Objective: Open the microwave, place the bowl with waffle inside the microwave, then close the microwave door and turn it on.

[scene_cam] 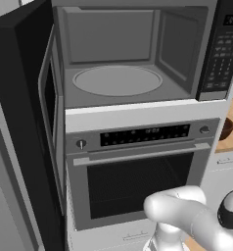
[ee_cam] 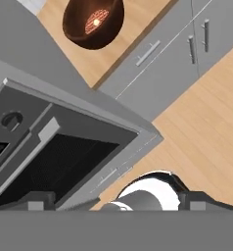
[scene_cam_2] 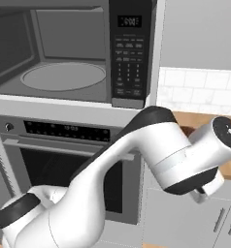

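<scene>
i see the microwave (scene_cam: 133, 54) with its cavity exposed and the round turntable (scene_cam: 117, 80) bare. the microwave door (scene_cam: 33, 112) is swung out wide to the left, and the keypad panel (scene_cam_2: 129, 51) sits on the right of the cavity. below it is the silver oven (scene_cam: 140, 169), shut. the bowl (ee_cam: 93, 22) rests on the wooden desk (ee_cam: 111, 51) to the right of the oven, above grey cabinets (ee_cam: 179, 59), with the waffle (ee_cam: 96, 21) lying inside it. my gripper (ee_cam: 116, 200) hangs to the right of the oven, well apart from the bowl, jaws spread wide and pinching nothing.
</scene>
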Motion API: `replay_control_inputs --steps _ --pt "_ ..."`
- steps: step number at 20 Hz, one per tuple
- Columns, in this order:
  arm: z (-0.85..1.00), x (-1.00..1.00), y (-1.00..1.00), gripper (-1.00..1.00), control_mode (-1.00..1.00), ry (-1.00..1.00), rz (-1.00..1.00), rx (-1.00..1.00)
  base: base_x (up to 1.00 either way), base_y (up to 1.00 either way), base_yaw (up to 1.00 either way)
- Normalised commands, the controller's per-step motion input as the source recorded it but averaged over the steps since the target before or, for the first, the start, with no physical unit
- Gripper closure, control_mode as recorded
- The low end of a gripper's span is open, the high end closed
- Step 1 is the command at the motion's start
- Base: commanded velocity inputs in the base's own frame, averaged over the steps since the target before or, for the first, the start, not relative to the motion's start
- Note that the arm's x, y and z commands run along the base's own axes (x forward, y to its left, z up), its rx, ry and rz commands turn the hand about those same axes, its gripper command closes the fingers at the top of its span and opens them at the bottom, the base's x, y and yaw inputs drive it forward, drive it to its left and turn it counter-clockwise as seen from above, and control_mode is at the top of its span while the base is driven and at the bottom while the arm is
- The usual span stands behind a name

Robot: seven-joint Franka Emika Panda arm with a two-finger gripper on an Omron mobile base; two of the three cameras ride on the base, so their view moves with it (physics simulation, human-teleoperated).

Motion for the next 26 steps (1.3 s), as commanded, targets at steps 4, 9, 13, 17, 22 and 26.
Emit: replay_control_inputs --steps 4,9,13,17,22,26 --pt "-0.06 0.22 -0.44 -1.00 -1.00 0.02 0.05 0.10 0.00 0.00 0.00" --pt "-0.19 0.43 -0.20 -1.00 -1.00 0.01 0.01 0.08 0.00 0.00 0.00" --pt "-0.36 0.72 0.03 -1.00 -1.00 0.00 0.00 0.08 0.00 0.00 0.00" --pt "-0.38 0.72 0.02 -1.00 -1.00 0.00 0.00 0.04 0.00 0.00 0.00" --pt "-0.27 0.55 -0.03 -1.00 -1.00 0.06 0.00 0.03 0.00 0.00 0.00" --pt "-0.19 0.39 -0.22 -1.00 -1.00 0.08 0.00 0.05 0.00 0.00 0.00"
